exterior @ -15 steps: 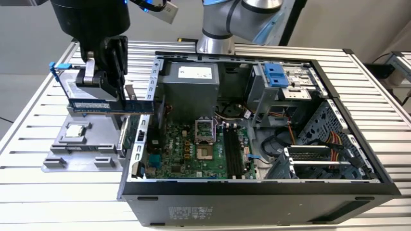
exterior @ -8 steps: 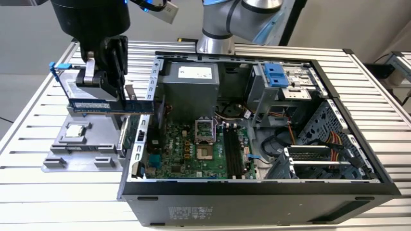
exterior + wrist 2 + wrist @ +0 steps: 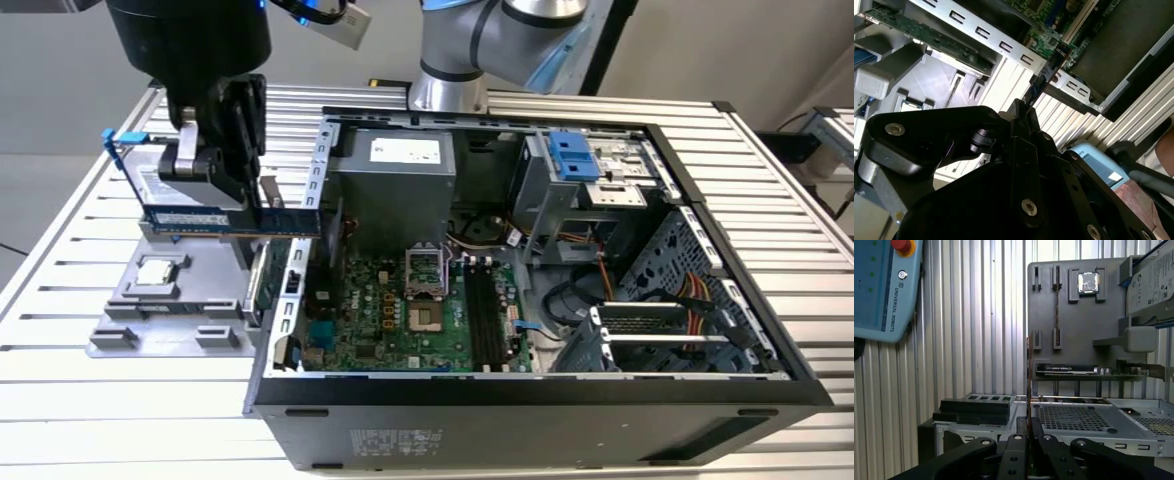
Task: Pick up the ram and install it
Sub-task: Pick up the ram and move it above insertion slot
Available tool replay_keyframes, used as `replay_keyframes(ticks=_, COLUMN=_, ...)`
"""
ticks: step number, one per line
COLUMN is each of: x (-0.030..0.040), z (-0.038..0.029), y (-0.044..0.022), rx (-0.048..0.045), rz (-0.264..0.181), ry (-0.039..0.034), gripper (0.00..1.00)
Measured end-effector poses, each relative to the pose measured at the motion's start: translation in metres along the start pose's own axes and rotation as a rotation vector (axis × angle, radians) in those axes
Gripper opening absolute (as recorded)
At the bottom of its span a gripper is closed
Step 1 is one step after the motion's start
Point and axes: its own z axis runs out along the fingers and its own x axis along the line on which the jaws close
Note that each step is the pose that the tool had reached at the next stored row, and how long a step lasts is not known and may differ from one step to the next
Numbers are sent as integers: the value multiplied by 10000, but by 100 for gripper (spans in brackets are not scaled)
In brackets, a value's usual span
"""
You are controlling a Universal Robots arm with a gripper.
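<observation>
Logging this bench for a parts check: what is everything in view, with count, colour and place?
table: one, silver slats, under everything
computer case: one, black, mid-table
motherboard: one, green, inside the case
tray: one, grey, beside the case
processor chip: one, silver, on the tray
hard drive: one, silver, in the tray
expansion card: one, dark, upright in the tray
teach pendant: one, blue-grey, on the table
ram: two, one dark blue, held aloft, exterior view's left, the other upright in the tray
arm: one, silver-grey, behind the case
gripper: one, black, shut on one ram
</observation>
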Motion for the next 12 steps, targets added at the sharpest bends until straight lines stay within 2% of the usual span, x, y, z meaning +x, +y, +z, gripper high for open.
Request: replay_keyframes(ticks=12, x=0, z=0, y=-10, rx=1, rz=1, ry=-1, gripper=0)
